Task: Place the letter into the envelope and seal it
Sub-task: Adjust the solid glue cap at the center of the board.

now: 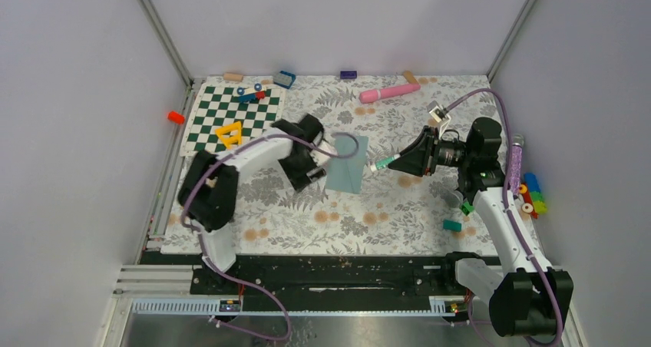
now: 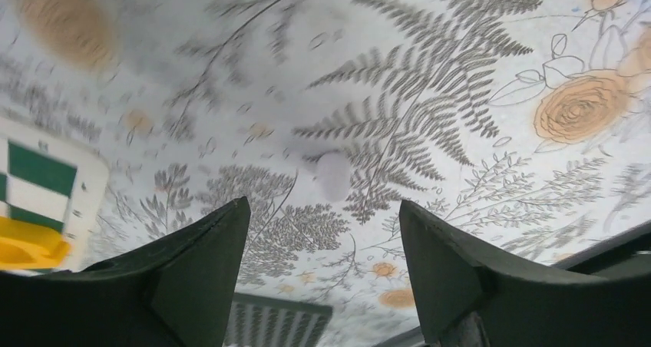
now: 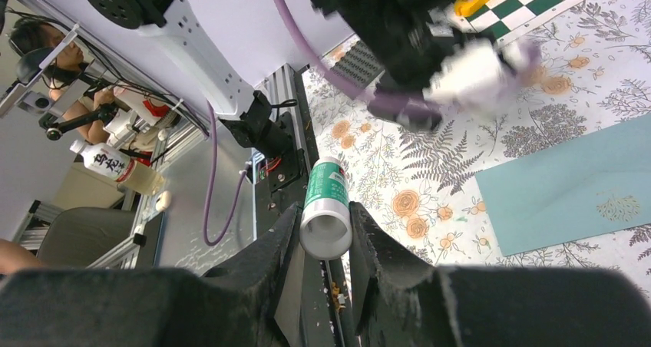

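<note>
The grey-teal envelope lies flat on the flowered cloth at the table's middle; it also shows in the right wrist view. The cream letter is not in view. My left gripper hovers just left of the envelope, open and empty; its wrist view shows only cloth between the fingers. My right gripper is shut on a green-and-white glue stick, held level with its tip pointing at the envelope's right edge. The stick sits between the fingers in the right wrist view.
A green-and-white chequered board with a yellow piece lies at back left. A pink tube lies at the back. Coloured bricks, a teal block and a glittery purple tube are at the right. An orange cone lies off the cloth at left.
</note>
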